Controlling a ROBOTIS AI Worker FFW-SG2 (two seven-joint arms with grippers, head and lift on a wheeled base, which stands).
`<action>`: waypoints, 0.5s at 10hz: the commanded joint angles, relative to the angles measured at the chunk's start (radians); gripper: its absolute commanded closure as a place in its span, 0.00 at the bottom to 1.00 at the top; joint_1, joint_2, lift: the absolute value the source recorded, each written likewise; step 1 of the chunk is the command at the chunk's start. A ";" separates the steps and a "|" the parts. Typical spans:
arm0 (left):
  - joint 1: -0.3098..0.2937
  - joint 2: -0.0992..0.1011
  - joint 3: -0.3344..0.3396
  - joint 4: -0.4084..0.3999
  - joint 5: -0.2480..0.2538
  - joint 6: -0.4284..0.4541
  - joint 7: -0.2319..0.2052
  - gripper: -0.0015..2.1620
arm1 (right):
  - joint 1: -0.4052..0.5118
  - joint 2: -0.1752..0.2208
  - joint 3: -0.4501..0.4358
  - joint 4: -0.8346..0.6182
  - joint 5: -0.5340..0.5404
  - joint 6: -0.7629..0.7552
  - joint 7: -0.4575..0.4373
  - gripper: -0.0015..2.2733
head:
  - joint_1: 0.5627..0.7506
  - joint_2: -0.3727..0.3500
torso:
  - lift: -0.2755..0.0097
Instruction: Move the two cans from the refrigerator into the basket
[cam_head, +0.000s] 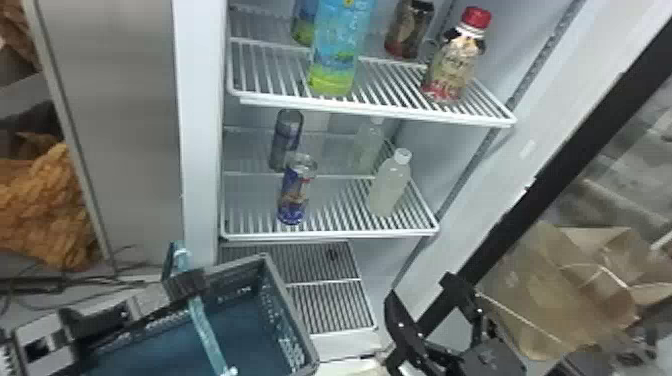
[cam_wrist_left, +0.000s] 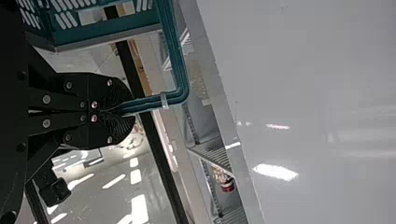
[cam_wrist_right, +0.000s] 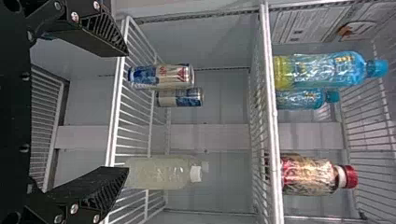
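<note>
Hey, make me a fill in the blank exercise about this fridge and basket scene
The left pincer grips the basket's ____.
The right pincer isn't shut but ____.
The nearer can shares its shelf with a bottle whose cap is ____.
On the upper shelf, the rightmost bottle's cap is ____.

Missing words: handle; open; white; red.

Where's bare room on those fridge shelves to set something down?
The can shelf, between front can and front pale bottle, and left of that can. Above, between front blue bottle and red-capped bottle. Crowded: right behind the front can, where the rear can stands.
</note>
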 joint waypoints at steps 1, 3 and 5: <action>0.000 0.000 0.002 0.000 0.000 0.000 0.001 0.56 | -0.030 -0.001 0.001 0.009 0.004 0.030 0.000 0.08 | 0.70 0.06 | 0.20; -0.002 0.000 0.002 0.000 0.000 0.000 0.003 0.56 | -0.094 0.001 0.007 0.046 0.026 0.052 -0.001 0.08 | 0.70 0.06 | 0.20; -0.002 0.000 0.002 0.000 0.000 0.000 0.004 0.56 | -0.158 -0.001 0.021 0.078 0.058 0.092 -0.005 0.08 | 0.70 0.08 | 0.20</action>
